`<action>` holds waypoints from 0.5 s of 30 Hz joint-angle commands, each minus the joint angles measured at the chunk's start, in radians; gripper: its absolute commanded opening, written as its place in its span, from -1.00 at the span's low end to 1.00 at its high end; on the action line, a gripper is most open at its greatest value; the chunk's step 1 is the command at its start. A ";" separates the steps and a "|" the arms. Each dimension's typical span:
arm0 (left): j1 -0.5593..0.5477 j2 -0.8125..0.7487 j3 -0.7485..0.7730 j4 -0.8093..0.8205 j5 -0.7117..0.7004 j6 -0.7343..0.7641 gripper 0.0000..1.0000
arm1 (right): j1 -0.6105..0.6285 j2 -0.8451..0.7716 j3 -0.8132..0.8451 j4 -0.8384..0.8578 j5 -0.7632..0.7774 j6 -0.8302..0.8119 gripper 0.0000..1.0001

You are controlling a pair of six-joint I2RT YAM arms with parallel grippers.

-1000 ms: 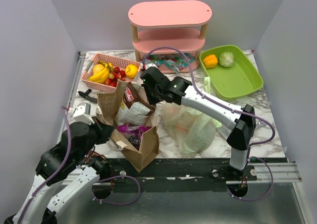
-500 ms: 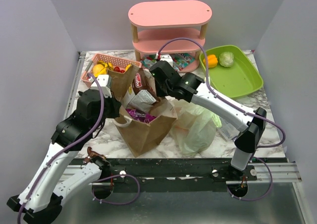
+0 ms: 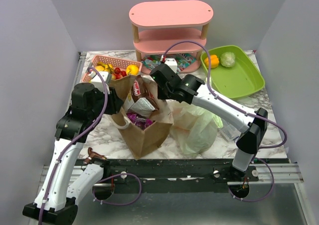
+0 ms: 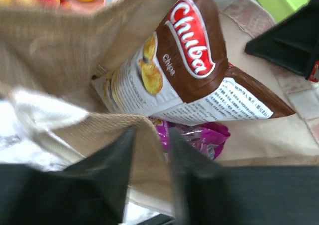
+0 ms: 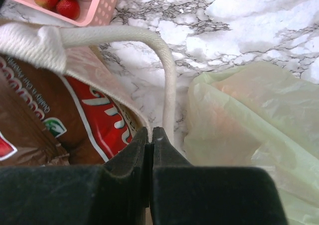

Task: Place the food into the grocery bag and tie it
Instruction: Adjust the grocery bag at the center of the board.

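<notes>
A stiff brown bag (image 3: 147, 130) stands upright mid-table, held at its rim by my right gripper. Inside are a white-and-brown chips pack (image 3: 141, 96) and a purple pack (image 3: 135, 119); both show in the left wrist view, chips (image 4: 194, 70) above purple (image 4: 199, 135). My left gripper (image 3: 115, 101) is opening at the bag's left rim (image 4: 149, 150). My right gripper (image 3: 158, 85) is shut on the far rim beside a white rope handle (image 5: 167, 75). The pale-green plastic grocery bag (image 3: 199, 128) lies crumpled right of the brown bag, something orange showing faintly through it (image 5: 249, 120).
A pink basket (image 3: 94, 64) of fruit sits at the back left. A pink shelf (image 3: 171, 16) stands at the back with packets (image 3: 177, 63) under it. A green tray (image 3: 239, 80) at the back right holds an orange pepper (image 3: 212, 60) and a pale vegetable (image 3: 228, 59).
The brown bag moved back from the table's front edge. My left gripper rose and began opening at the bag's left rim. My right gripper moved back and right with the far rim.
</notes>
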 commanded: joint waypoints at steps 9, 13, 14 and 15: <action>0.016 -0.110 0.051 -0.096 0.123 -0.027 0.19 | -0.014 0.013 0.060 -0.004 -0.084 -0.024 -0.66; 0.015 -0.175 0.010 -0.108 0.055 -0.036 0.22 | -0.014 0.008 0.129 -0.045 -0.081 -0.056 0.45; 0.015 -0.199 -0.010 -0.095 0.041 -0.036 0.22 | -0.014 0.002 0.145 -0.058 -0.069 -0.062 0.59; 0.016 -0.221 -0.030 -0.083 0.026 -0.036 0.22 | -0.014 -0.004 0.163 -0.075 -0.048 -0.073 0.65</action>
